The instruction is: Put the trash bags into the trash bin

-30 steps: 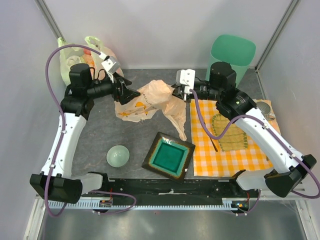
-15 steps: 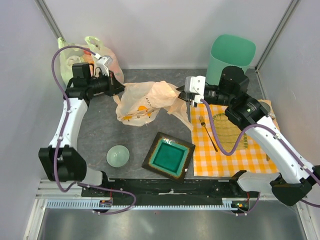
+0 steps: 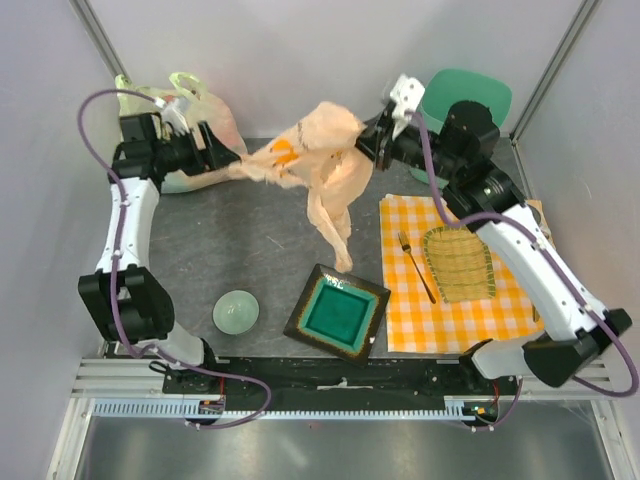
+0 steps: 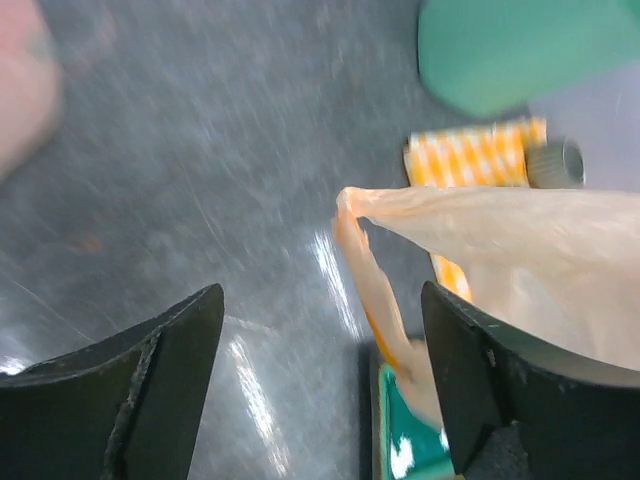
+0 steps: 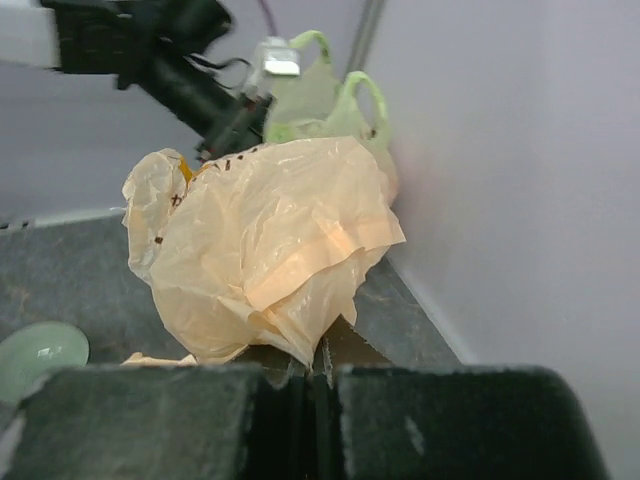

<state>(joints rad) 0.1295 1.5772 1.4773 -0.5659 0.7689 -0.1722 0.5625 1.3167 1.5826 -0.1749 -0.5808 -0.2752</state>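
Note:
The trash bag (image 3: 325,165) is a crumpled peach-cream plastic bag. It hangs in the air above the grey table, and a tail droops toward the teal dish. My right gripper (image 3: 377,140) is shut on its right end, just left of the mint-green trash bin (image 3: 470,105). In the right wrist view the bag (image 5: 260,240) bunches out of the shut right gripper (image 5: 315,365). My left gripper (image 3: 212,155) is open at the back left, beside the bag's left tip. In its wrist view the left gripper (image 4: 320,300) is empty, with the bag (image 4: 520,240) and bin (image 4: 510,45) ahead.
A yellow-green stuffed bag (image 3: 190,110) stands in the back left corner. A pale green bowl (image 3: 236,311) and a square teal dish (image 3: 337,311) sit at the front. An orange checked cloth (image 3: 450,310) on the right carries a fork (image 3: 415,265) and a woven mat (image 3: 458,262).
My right gripper has lifted the bag higher and carried it back toward the bin. My left gripper has drawn back to the left, off the bag.

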